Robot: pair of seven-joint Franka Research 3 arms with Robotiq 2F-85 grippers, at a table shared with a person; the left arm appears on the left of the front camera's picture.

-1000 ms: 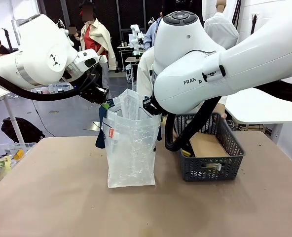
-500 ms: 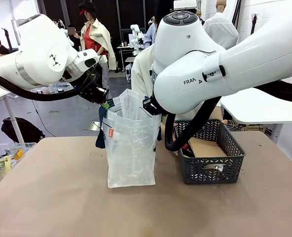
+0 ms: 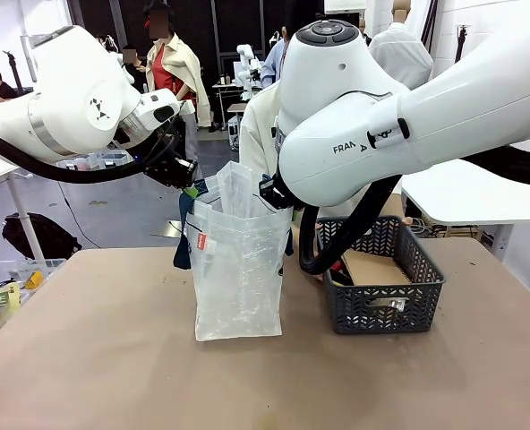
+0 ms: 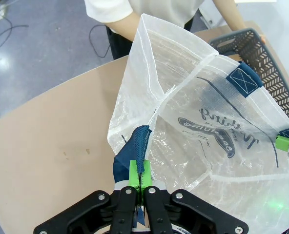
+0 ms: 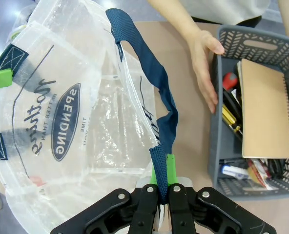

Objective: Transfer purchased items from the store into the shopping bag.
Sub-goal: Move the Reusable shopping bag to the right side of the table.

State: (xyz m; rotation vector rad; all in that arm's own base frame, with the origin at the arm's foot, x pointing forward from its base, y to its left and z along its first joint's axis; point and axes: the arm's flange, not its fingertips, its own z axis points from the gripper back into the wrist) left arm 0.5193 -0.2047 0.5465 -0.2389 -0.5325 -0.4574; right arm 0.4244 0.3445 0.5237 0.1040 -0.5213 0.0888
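Pinching a dark blue strap handle point(image 4: 140, 141) between its green pads, the left gripper point(image 4: 140, 176) is sitting at the bottom middle of the left wrist view, its jaws drawn narrow on the webbing and lifting that side of the shopping bag point(image 4: 183, 97). Beyond it the translucent white bag is gaping open above the tan table point(image 4: 51, 131), its dark blue lettering showing through the plastic, and the grey lattice basket point(image 4: 266, 58) is lying at the upper right of the frame. In the right wrist view the right gripper point(image 5: 163, 181), also at the bottom middle, is clamping the second strap handle point(image 5: 145, 61) in the same tight way, and the strap is arching up toward the top of the frame. At the right of that frame the basket is holding a brown spiral notebook point(image 5: 264, 109), with small red, yellow and black items point(image 5: 230, 109) lying along its left wall and more packets in its lower corner. A person's hand point(image 5: 205, 63) is lying along the outside of that wall, thumb at the rim. In the front view the bag is standing upright at the middle of the table, the basket is sitting just beside it to the right, and both white arms are reaching in to the bag's top. The right arm's bulk is covering its own gripper. A person in a white top point(image 3: 260, 134) is standing behind the bag.
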